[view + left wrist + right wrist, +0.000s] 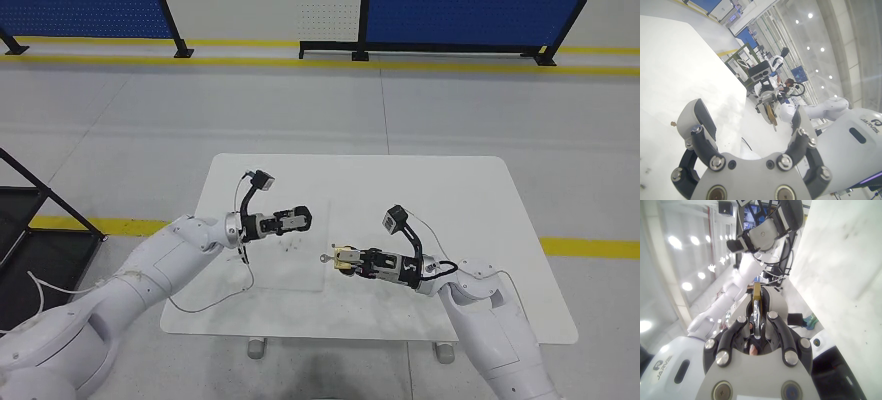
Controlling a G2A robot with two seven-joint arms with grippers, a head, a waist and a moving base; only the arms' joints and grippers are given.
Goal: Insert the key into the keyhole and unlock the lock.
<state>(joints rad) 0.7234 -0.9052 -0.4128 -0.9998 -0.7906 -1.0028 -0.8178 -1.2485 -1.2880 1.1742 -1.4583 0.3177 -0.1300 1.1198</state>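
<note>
Starting at the left of the top view, my left arm [185, 245] comes in from the lower left corner. Its forearm is stretched across the white table [450, 200] toward the middle. The left gripper [303, 215] sits a little left of centre and points to the right. On its own wrist camera the fingers [702, 117] are spread wide, nothing is between them and nothing touches the pads. Through that gap I can see the other gripper facing me, well apart.

Moving right, just past centre in the top view, a small silver key [326, 258] pokes out toward the left gripper. It's the key as far as I can tell. It sticks out of the near end of the brass lock [756, 291]. I can't make out whether it is fully seated in the keyhole.

The lock is clamped in the right gripper [348, 261], held off the tabletop with the body pointing left. On the right wrist camera the fingers [776, 302] are drawn in narrow, pressing both flat sides of the lock. The shiny shackle [757, 315] runs back into the palm.

Further right, the right arm [480, 300] reaches in from the lower right corner. Its forearm reaches well above the right half of the table toward the centre.
</note>
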